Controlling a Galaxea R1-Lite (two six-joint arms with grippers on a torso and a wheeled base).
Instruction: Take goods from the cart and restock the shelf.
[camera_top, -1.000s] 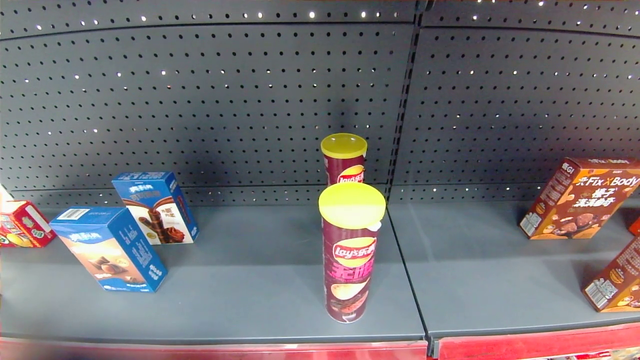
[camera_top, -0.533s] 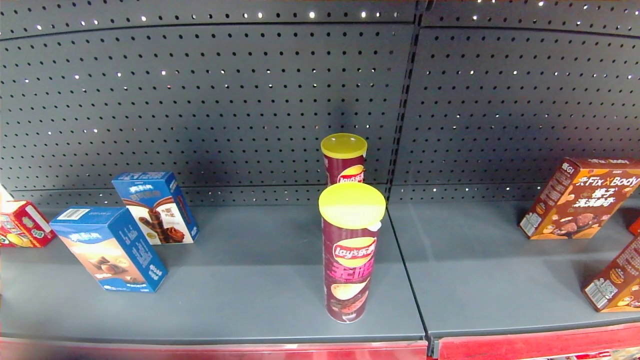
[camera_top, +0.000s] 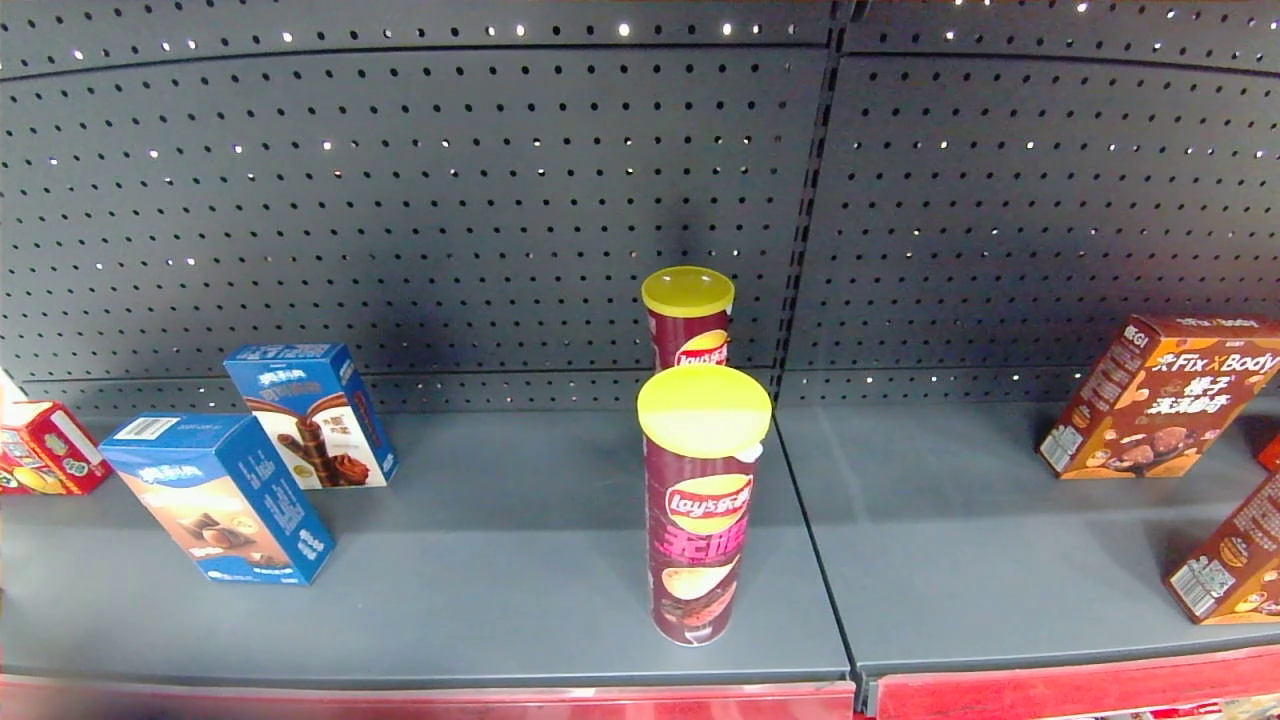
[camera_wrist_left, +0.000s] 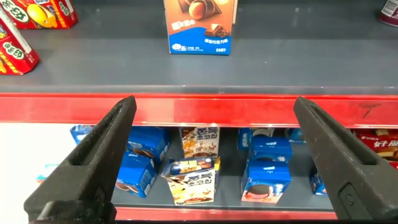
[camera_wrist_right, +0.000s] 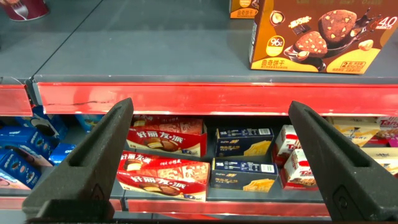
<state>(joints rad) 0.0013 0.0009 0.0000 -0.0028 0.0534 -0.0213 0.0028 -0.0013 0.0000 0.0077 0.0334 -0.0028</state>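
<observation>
Grey metal shelf (camera_top: 500, 600): the head view shows a front chip can (camera_top: 700, 520) and a rear chip can (camera_top: 688, 320), upright, one behind the other, between blue boxes (camera_top: 225, 500) and brown boxes (camera_top: 1150, 400). The left wrist view looks lower: the left pincer (camera_wrist_left: 214, 102) is spread wide before blue packs (camera_wrist_left: 264, 168) underneath. The right pincer (camera_wrist_right: 211, 104) is likewise spread, before red packs (camera_wrist_right: 165, 158).

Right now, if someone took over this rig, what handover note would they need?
Left gripper: open, empty, low before the red edge of the shelf.
Right gripper: open, empty, likewise.
Front can and rear can stand upright mid-shelf, one behind the other; blue boxes to their left, brown boxes right.
Done: these are shelved.
Left: probably fetch the next item from the cart.
</observation>
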